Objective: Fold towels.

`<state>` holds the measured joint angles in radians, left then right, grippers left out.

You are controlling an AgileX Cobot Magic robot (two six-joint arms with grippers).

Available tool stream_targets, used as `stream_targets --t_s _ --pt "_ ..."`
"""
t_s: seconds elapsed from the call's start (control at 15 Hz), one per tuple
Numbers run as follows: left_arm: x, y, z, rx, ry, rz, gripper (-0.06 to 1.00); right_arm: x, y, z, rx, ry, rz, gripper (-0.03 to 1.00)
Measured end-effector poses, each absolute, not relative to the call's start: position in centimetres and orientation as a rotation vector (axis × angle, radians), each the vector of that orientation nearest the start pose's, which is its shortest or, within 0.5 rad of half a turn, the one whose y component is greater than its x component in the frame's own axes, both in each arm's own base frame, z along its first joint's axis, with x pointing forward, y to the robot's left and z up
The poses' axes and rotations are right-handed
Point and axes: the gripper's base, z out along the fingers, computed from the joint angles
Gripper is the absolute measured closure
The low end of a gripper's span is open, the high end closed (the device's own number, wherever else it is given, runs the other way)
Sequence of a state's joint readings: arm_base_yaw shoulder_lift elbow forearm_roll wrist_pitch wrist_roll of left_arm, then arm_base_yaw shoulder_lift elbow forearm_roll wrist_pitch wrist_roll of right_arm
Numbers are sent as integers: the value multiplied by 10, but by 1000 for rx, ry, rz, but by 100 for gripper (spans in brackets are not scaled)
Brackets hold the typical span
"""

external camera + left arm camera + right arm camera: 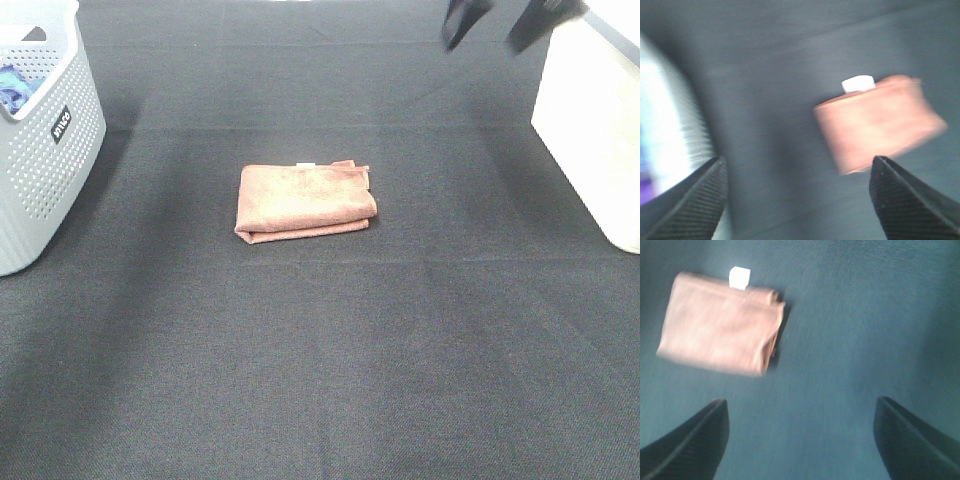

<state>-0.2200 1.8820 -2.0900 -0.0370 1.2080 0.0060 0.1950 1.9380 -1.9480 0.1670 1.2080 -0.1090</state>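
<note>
**Folded towel at centre, both grippers clear of it**

Black cloth covers the whole table [320,380], and the towel [305,203] lies on it just above the middle of the exterior frame, already folded into a compact rectangle. Its long axis runs left to right, layered edges showing along its lower side, and a small white tag [305,164] peeks from its upper edge. A perforated grey basket [45,150] stands at the left edge and a white box [595,130] at the right, both well apart from the towel.

The right gripper [510,20] shows only as dark blurred fingers at the upper right of the frame, raised and well apart from the towel, which lies down and left of it. In the right wrist view its jaws stand wide apart with nothing between them. The left gripper [800,197] is out of the exterior frame; its wrist view, blurred, shows spread, unloaded jaws, the towel beyond them and the basket close by. Which arm is nearer cannot be told.
</note>
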Motion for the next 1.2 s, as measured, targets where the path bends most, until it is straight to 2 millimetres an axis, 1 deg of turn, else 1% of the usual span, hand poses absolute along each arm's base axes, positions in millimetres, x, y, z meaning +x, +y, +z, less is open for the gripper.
stream_targets --t_s 0.07,0.13,0.2,0.27,0.33,0.47,0.53,0.6,0.73,0.8,0.87,0.93,1.0,1.13,1.2 --pt "393 -88 410 271 2458 -95 20 397 97 350 -393 2640 248 21" --pt "371 -80 425 259 2438 -51 20 372 96 359 -408 2644 247 21" --pt "355 -76 430 255 2438 -44 20 355 94 358 -417 2664 239 21" --pt "338 -71 430 257 2453 -36 20 337 90 359 -418 2676 234 21" --pt "316 -66 431 258 2464 -33 20 322 87 357 -419 2694 234 21" --pt "271 -56 426 258 2488 -30 20 279 77 346 -421 2749 232 21" --pt "248 -51 415 262 2516 -26 20 257 72 340 -422 2767 231 21" --pt "212 -43 397 266 2554 -21 20 222 64 331 -417 2776 231 21" --pt "158 -31 369 266 2582 -20 20 183 55 316 -404 2773 232 21" --pt "137 -26 353 267 2594 -21 20 165 50 313 -402 2754 229 21" --pt "137 -26 353 267 2594 -21 20 165 50 313 -402 2754 229 21" --pt "112 -22 338 265 2585 -38 20 143 44 307 -402 2735 216 21" --pt "89 -18 327 260 2556 -64 20 126 39 302 -403 2712 201 21" --pt "55 -12 304 276 2501 -90 20 98 31 296 -403 2645 170 21" --pt "36 -8 295 292 2434 -89 20 78 25 295 -395 2549 153 21"
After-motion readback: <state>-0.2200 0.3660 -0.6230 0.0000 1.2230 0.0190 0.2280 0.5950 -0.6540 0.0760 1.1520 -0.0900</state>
